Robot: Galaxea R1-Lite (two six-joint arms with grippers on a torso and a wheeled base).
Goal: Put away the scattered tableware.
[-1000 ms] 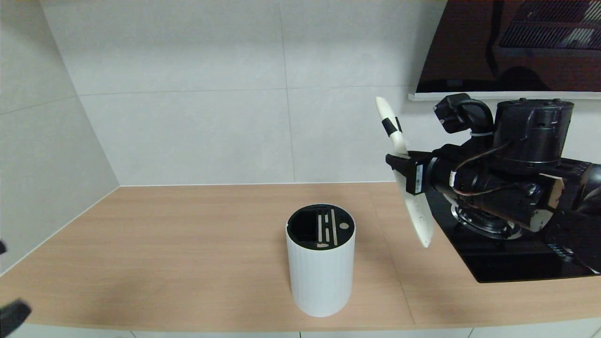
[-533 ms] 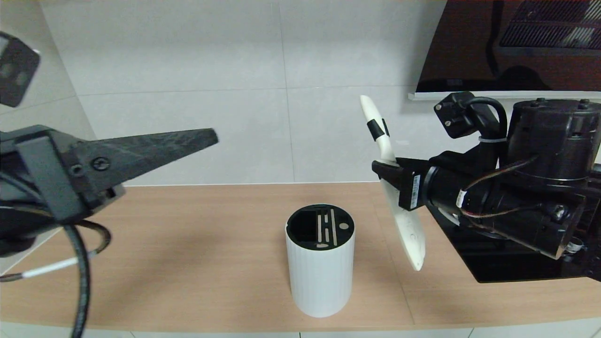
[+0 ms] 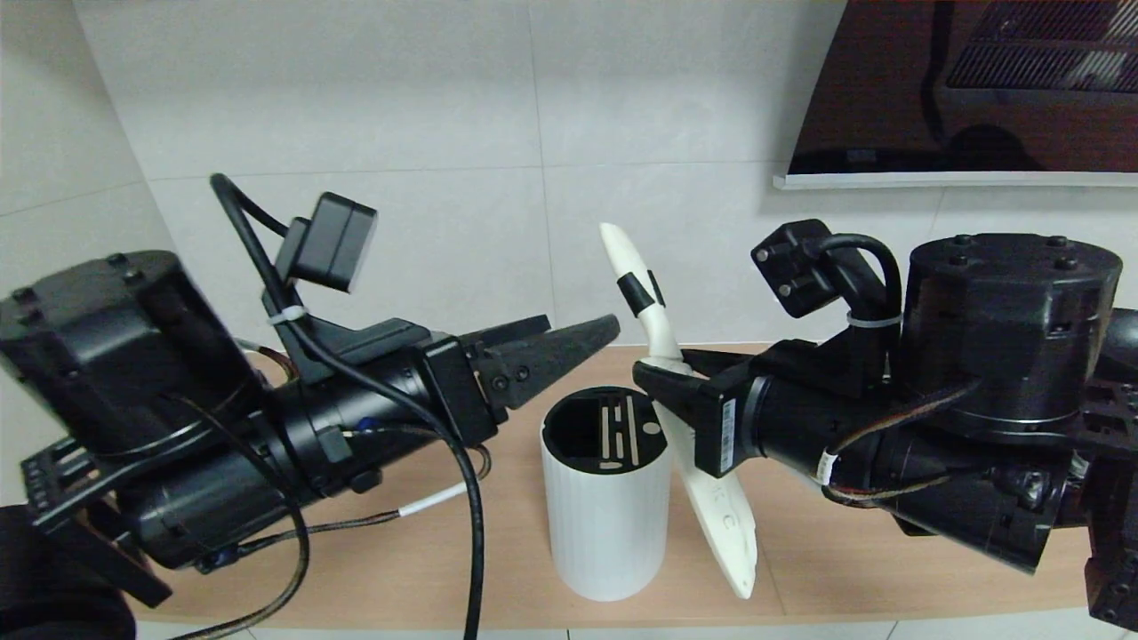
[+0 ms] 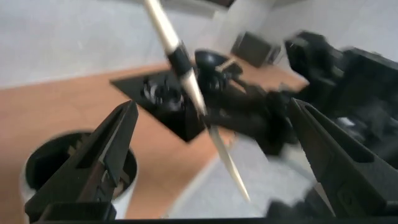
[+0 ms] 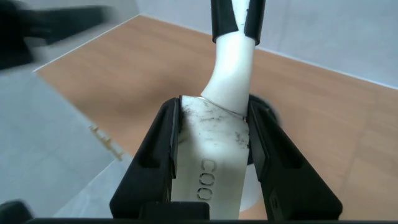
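Note:
A white ribbed cylinder holder (image 3: 607, 516) with a black slotted top stands near the counter's front edge; its top also shows in the left wrist view (image 4: 37, 180). My right gripper (image 3: 662, 382) is shut on a white knife (image 3: 711, 507) with a black band on its handle. The knife hangs nearly upright, blade down, right beside the holder's right side. In the right wrist view the fingers (image 5: 161, 155) clamp the knife (image 5: 217, 137) where handle meets blade. My left gripper (image 3: 578, 327) is open, just above and left of the holder, pointing at the knife (image 4: 186, 74).
The wooden counter (image 3: 800, 551) ends in a front edge just below the holder. A black cooktop (image 4: 161, 93) lies on the right part of the counter, under my right arm. A dark range hood (image 3: 960, 89) hangs at the upper right, with tiled wall behind.
My right gripper has carried the knife left, to the holder's right side. My left arm has swung in from the left, its open gripper now above the holder.

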